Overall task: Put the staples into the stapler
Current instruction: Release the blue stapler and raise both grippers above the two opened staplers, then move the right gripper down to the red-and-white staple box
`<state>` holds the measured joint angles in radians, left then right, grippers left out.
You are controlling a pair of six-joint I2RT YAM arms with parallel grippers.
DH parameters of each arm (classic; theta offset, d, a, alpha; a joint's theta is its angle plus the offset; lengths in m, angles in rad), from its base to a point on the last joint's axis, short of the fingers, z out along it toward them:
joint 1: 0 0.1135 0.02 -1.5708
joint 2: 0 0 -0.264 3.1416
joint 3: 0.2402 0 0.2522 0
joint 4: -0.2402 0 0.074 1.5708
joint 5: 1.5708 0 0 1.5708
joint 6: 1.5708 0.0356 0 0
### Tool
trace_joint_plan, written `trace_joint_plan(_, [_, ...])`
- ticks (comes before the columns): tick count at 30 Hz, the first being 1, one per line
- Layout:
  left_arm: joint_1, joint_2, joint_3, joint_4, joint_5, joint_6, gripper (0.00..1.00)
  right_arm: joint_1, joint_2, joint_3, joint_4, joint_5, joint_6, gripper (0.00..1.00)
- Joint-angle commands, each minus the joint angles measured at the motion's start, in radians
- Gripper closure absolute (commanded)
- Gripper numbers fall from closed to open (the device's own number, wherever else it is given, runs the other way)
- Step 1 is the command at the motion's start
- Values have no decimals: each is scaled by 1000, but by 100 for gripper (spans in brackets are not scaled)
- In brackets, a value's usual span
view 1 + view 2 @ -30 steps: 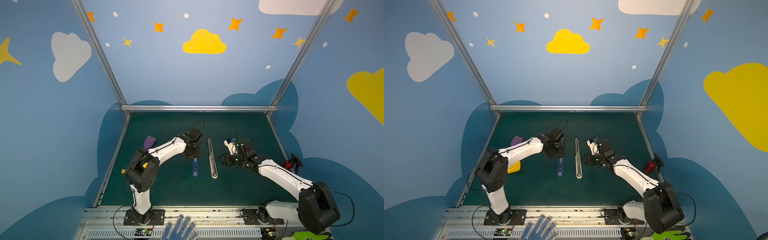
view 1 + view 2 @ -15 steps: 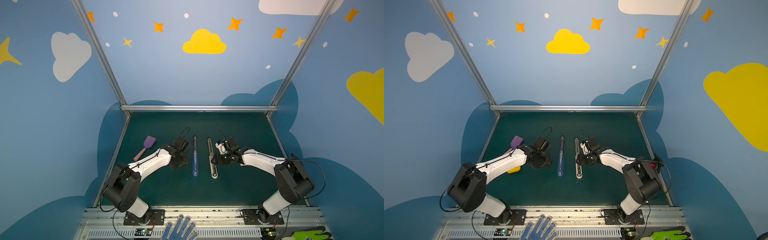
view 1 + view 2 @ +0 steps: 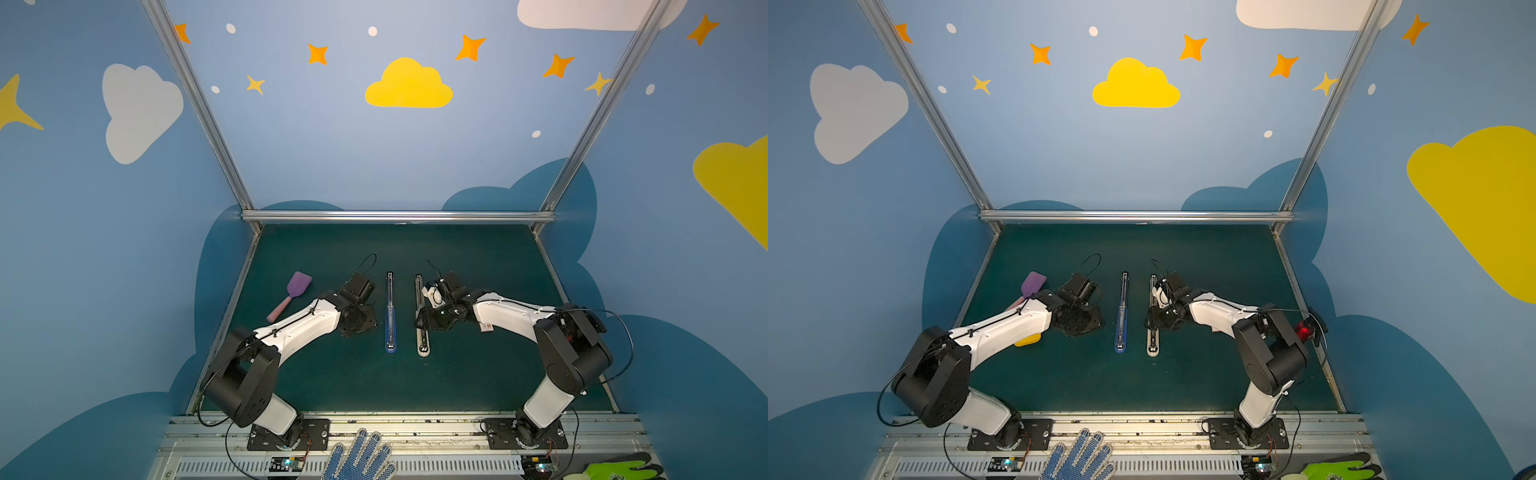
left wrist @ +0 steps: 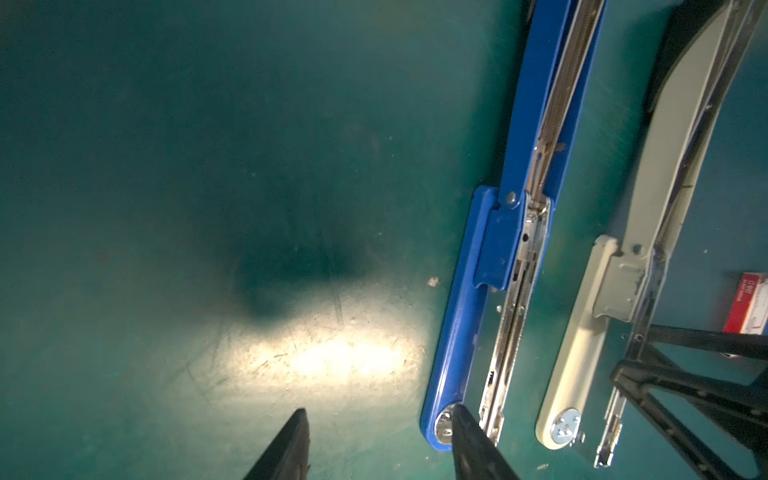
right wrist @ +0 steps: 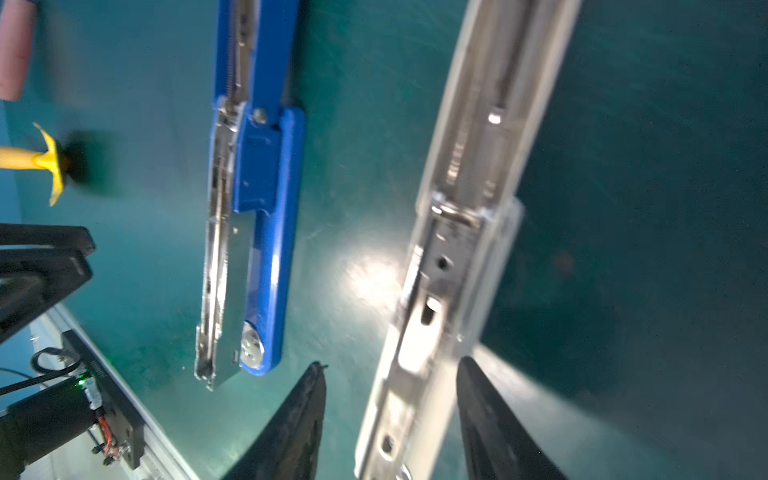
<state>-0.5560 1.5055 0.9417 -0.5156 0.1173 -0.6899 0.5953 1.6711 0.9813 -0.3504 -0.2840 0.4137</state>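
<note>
Under right arm point(image 3: 511, 311), staples box point(image 4: 748, 305), contents unseen; left jaws open; right jaws open astride white stapler point(image 5: 461, 232).

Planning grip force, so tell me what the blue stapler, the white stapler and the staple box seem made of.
Blue stapler: glossy blue shell, plastic or painted metal by its sheen; mirror-bright rail and coil spring, likely plated steel. White stapler: duller cream shell, scuffed near the hinge, probably plastic; shiny metal rail. Staple box: red-and-white print, flat faces, apparently cardboard; only partly visible.
</note>
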Motion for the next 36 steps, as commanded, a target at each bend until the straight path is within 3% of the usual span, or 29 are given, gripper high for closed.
trace_joint_plan(1, [3, -46, -7, 43, 35, 2, 44, -43, -113, 6, -105, 101, -51, 48])
trace_joint_plan(8, [-33, -30, 49, 63, 62, 23, 43, -213, -200, 14, -234, 288, -84, 39])
trace_joint_plan(14, [-69, 3, 78, 83, 81, 17, 42, -390, -162, 23, -227, 304, -43, 30])
trace_joint_plan(20, [-85, 10, 81, 89, 86, 14, 42, -511, -54, 69, -207, 187, -44, 28])
trace_joint_plan(36, [-84, -4, 68, 79, 75, 13, 42, -567, 104, 96, -161, -73, 31, 28])
